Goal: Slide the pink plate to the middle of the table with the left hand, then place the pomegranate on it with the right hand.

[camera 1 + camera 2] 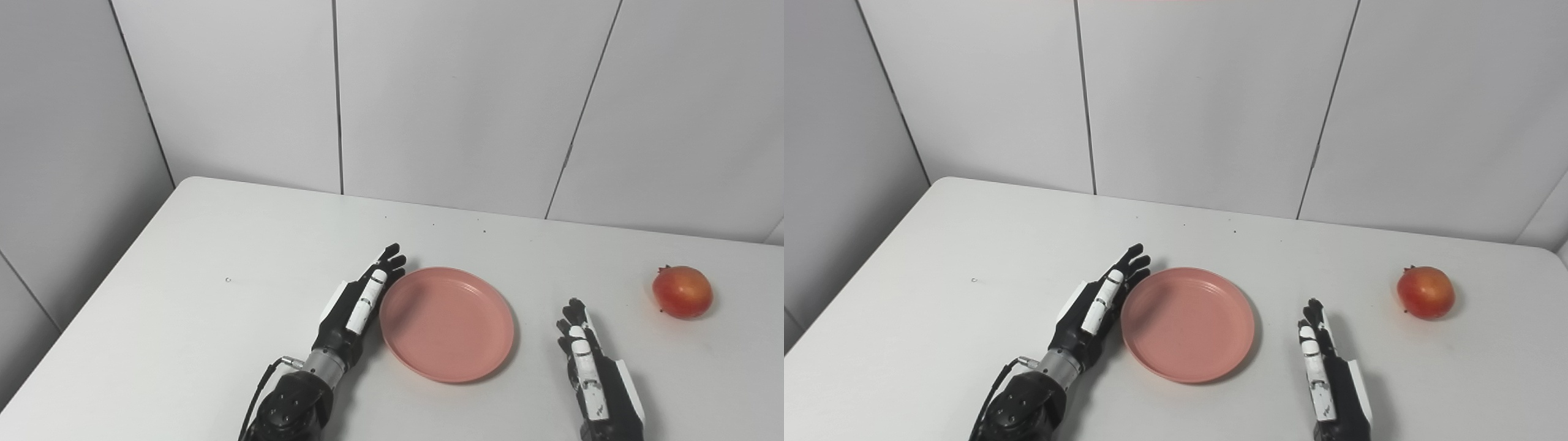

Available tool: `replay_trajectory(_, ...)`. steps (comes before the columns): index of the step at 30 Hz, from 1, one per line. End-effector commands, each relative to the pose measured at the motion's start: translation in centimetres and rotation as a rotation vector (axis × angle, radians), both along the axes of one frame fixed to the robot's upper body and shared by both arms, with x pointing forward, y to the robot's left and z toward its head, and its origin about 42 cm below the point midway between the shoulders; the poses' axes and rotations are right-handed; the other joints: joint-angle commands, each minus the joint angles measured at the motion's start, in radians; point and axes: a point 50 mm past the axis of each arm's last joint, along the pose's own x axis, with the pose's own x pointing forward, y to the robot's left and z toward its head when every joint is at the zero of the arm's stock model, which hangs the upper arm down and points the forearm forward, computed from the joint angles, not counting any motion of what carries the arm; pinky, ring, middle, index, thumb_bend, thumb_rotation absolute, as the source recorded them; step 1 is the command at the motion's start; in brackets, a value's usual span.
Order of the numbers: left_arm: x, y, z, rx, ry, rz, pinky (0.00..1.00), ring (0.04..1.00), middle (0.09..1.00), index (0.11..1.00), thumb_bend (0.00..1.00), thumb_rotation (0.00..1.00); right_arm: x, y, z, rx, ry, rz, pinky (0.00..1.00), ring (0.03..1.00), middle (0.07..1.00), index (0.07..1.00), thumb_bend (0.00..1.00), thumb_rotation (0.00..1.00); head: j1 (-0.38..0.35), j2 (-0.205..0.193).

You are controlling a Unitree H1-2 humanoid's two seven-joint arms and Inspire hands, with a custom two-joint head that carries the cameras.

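The pink plate (447, 323) lies flat near the middle of the white table (202, 257), with nothing on it. My left hand (358, 306) stands on edge with straight fingers, open, its palm against the plate's left rim. At the far right of the table rests the red pomegranate (682, 291). My right hand (588, 367) is open near the front edge, fingers straight, to the right of the plate and well short of the pomegranate.
White wall panels (453, 98) rise behind the table's far edge. The table's left edge runs diagonally toward the front. A few small dark specks (484, 231) dot the tabletop behind the plate.
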Motion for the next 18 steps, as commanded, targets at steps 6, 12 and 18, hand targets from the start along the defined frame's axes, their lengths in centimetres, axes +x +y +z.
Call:
replay_trajectory(6, -0.85, -1.77, 0.26, -0.016, 0.005, -0.078, 0.98, 0.951, 0.957, 0.945, 0.43, 1.00, 0.52, 0.59, 1.79, 0.000, -0.056, -0.002, 0.99, 0.979, 0.992, 0.996, 0.29, 1.00, -0.016, 0.008)
replay_trajectory(12, -1.09, -1.72, -0.10, -0.012, 0.017, -0.077, 0.98, 0.958, 0.962, 0.953, 0.44, 1.00, 0.54, 0.77, 1.98, -0.015, -0.065, -0.006, 0.98, 0.974, 0.989, 0.991, 0.28, 1.00, -0.043, 0.012)
replay_trajectory(18, -1.14, -1.46, -0.28, -0.015, 0.030, -0.066, 0.97, 0.958, 0.964, 0.958, 0.44, 1.00, 0.71, 0.51, 2.39, -0.001, -0.073, -0.033, 0.97, 0.971, 0.986, 0.991, 0.27, 1.00, -0.093, 0.015)
